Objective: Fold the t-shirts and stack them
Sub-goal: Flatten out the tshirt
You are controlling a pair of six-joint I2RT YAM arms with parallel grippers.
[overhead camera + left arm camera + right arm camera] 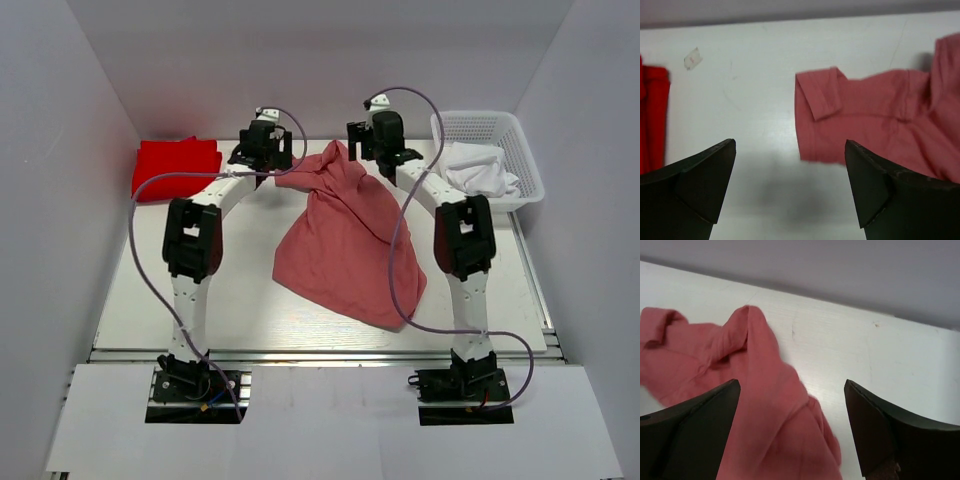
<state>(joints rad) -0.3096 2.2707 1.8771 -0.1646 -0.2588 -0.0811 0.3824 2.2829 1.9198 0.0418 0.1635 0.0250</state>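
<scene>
Now the left gripper [790,145] and right gripper [791,383] both gape wide, holding nothing, above the far end of the pink tee [345,240], which lies crumpled mid-table. The red tee [176,167] sits folded far left, a basket [482,125] far right.

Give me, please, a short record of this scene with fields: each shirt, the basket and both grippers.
pink t-shirt: crumpled, not folded, middle of the table
red t-shirt: looks folded, far left corner
white mesh basket: far right, white cloth inside
left gripper: open, empty, over bare table beside a pink sleeve
right gripper: open, empty, above the pink t-shirt's far end
</scene>
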